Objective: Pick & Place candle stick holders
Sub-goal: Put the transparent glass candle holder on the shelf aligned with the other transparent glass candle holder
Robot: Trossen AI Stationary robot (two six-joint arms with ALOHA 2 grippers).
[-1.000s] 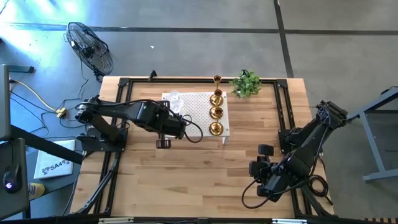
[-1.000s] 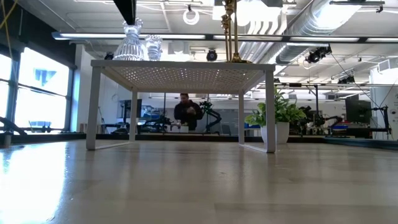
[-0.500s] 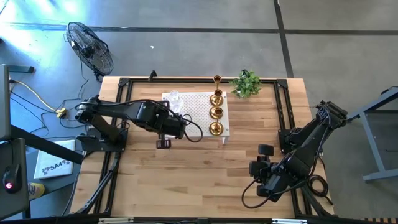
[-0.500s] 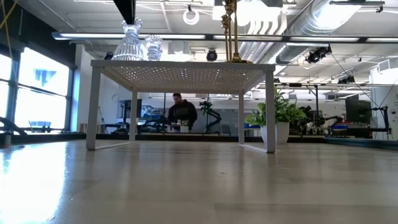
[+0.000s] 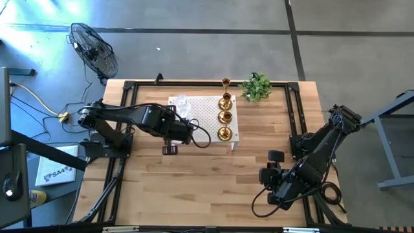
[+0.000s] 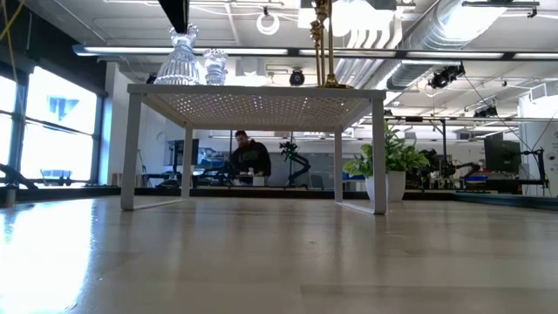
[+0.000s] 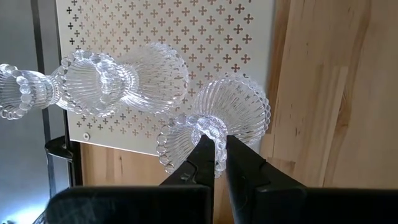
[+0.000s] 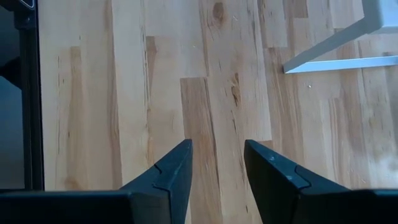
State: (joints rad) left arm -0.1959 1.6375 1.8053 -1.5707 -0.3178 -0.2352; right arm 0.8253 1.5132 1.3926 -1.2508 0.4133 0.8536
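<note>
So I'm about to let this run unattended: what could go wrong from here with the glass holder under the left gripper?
1. The left gripper is shut on the thin beaded top of a clear glass candle holder; such a narrow, smooth hold could slip.
2. A second glass holder stands right beside it on the white perforated platform, so a sideways move might knock it.
3. The first holder sits near the platform's edge, so if bumped it could topple off.

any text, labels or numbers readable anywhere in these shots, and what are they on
"SA4": roughly how the dark print reads on the white box lying on the floor beside the table's left edge in the high view; it is small, so the reading is unsure.
No readable text shows on the white perforated platform, the candle stick holders, the wooden table or the floor fan.
</note>
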